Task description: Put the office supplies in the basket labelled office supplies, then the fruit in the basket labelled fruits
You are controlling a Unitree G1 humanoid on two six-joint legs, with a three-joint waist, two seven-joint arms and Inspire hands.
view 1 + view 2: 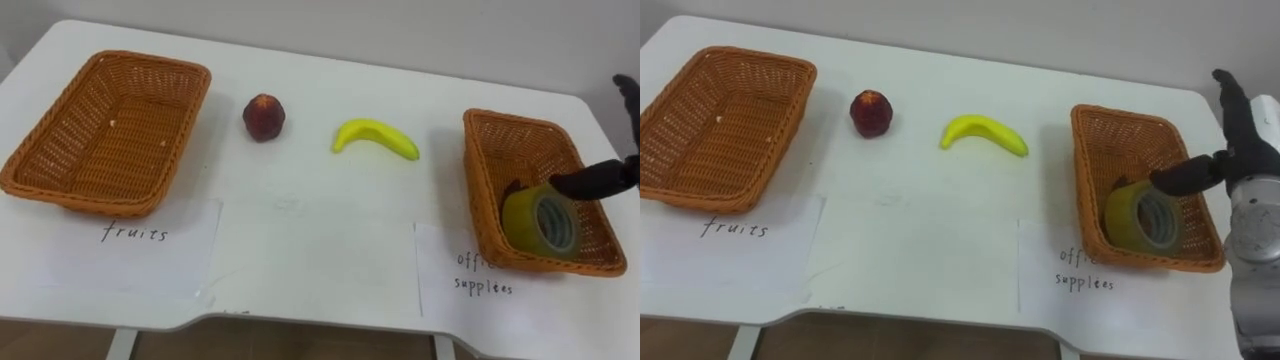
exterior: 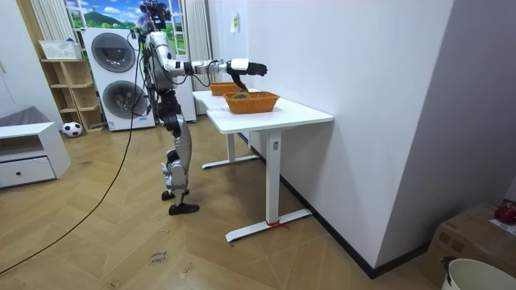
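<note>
**White table in a laundry corner, right hand spread over the supplies basket**

Wood flooring (image 2: 121, 234) runs under a white table (image 1: 930, 190) that stands against a plain white wall (image 2: 363, 97). Behind the robot are two stacked washing machines (image 2: 121, 72), an open shelf (image 2: 68, 89) and a ball (image 2: 71, 127) on the floor. The robot stands upright at the table's long side on the room view's left.

Two wicker baskets sit at opposite ends of the table, each with a handwritten sheet of paper in front of it. The left basket (image 1: 790, 120) holds nothing large. Between the baskets, well apart from each other, lie a red round fruit (image 1: 871, 112) and a banana (image 1: 985, 134), both on the bare tabletop. In the right basket (image 1: 1130, 150), a yellow-green tape roll (image 1: 1125, 215) leans tilted in the near corner against the wall.

The right arm reaches out level from the shoulder over the right basket. The right hand (image 1: 1240, 150) hangs above the basket's outer side with its fingers (image 1: 1230, 100) straight and pointing away from the robot. The thumb (image 1: 1185, 176) sticks out sideways toward the roll's upper edge. Nothing is gripped, and whether the thumb tip touches the roll cannot be told.
</note>
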